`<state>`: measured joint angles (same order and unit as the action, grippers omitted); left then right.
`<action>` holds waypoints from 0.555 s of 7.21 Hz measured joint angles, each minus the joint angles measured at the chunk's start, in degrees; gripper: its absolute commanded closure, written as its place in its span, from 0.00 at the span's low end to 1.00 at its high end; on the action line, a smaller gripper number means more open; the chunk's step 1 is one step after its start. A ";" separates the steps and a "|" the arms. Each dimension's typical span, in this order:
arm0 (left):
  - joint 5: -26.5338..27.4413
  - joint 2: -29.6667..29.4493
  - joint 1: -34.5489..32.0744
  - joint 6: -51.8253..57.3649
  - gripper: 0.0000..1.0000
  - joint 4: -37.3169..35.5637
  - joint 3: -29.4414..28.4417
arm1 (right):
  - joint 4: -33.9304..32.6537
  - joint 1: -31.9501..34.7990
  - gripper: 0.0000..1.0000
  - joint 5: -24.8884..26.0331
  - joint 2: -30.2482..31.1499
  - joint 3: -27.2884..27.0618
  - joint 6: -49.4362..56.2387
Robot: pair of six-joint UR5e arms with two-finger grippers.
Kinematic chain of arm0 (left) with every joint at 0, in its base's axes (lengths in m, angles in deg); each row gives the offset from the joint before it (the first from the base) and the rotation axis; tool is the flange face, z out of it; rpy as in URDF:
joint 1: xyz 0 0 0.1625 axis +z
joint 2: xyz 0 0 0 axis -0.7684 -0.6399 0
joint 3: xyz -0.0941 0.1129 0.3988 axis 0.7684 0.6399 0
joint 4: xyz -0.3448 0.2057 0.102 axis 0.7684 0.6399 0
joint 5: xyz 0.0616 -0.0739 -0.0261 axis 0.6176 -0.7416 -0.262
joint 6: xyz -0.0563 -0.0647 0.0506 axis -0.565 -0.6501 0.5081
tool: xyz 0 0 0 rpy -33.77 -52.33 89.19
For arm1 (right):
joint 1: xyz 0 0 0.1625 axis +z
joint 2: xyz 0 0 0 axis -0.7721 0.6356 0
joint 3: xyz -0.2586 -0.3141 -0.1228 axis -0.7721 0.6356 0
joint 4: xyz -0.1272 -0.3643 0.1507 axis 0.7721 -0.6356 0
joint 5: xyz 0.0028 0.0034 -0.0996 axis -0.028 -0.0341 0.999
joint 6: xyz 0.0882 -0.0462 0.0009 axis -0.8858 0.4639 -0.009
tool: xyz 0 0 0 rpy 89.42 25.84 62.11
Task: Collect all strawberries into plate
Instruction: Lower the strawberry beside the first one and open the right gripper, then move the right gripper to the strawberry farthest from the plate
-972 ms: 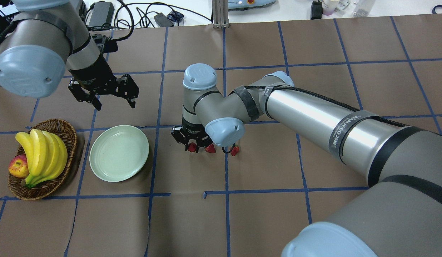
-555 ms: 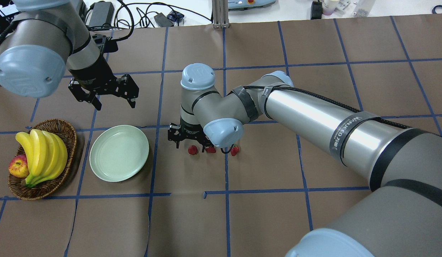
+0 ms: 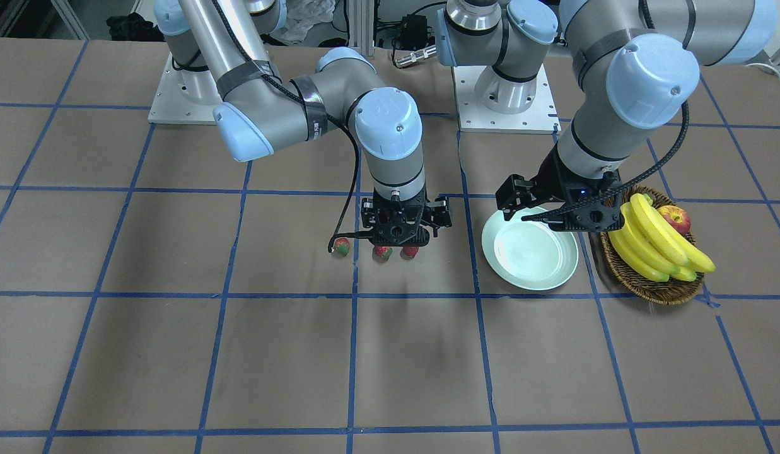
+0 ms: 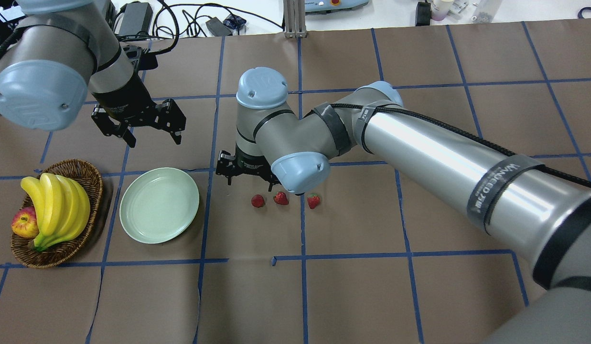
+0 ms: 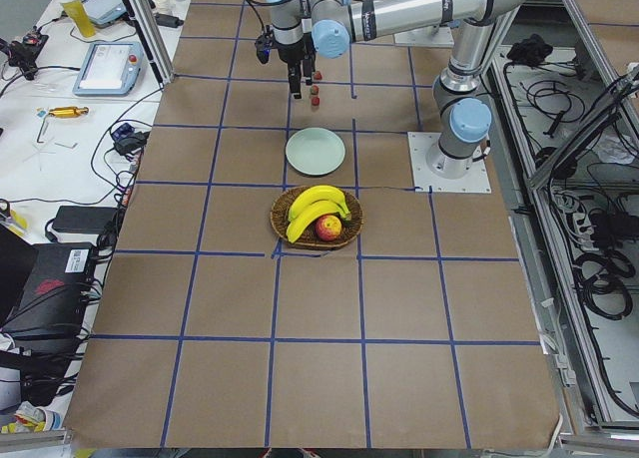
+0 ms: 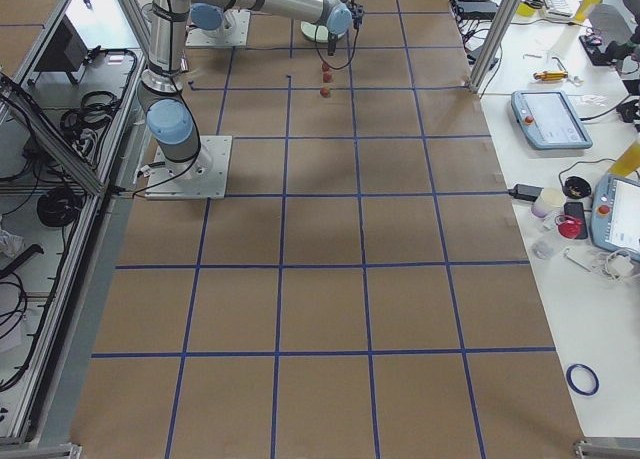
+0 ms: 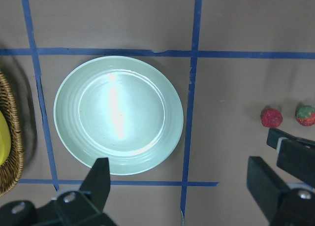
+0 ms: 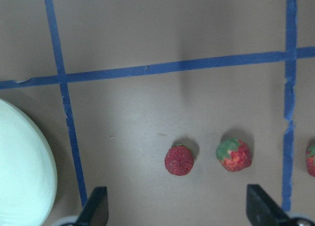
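Three strawberries lie in a row on the brown table in the overhead view: left (image 4: 258, 201), middle (image 4: 281, 198), right (image 4: 313, 201). They also show in the front view (image 3: 383, 253) and the right wrist view (image 8: 179, 160). The mint-green plate (image 4: 159, 204) is empty, to their left. My right gripper (image 4: 247, 176) is open and empty. It hangs above the table just behind the left strawberry; its fingertips (image 8: 93, 211) straddle bare paper. My left gripper (image 4: 142, 128) is open and empty, held high behind the plate (image 7: 118, 115).
A wicker basket (image 4: 92, 181) with bananas (image 4: 56, 205) and an apple (image 4: 24, 223) stands left of the plate. Blue tape lines grid the table. Cables and boxes lie past the far edge.
My right gripper has lifted off the strawberries, with nothing in it. All three berries stay on the table. The left arm has not moved.
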<state>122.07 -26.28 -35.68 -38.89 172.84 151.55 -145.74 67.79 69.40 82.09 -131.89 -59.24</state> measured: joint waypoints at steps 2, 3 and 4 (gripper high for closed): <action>-0.05 0.43 -0.41 0.07 0.00 0.00 -0.23 | 3.42 -2.71 0.00 3.63 0.52 -0.34 14.72; -0.09 0.81 -0.68 0.12 0.00 0.00 -0.33 | 5.97 -4.77 0.00 4.56 0.61 -0.37 21.71; -0.11 0.83 -0.92 0.16 0.00 0.00 -0.33 | 7.94 -6.59 0.00 6.44 0.67 -0.39 27.40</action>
<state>121.95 -25.45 -36.60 -38.73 172.85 151.22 -137.80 61.20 75.84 82.76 -132.28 -31.84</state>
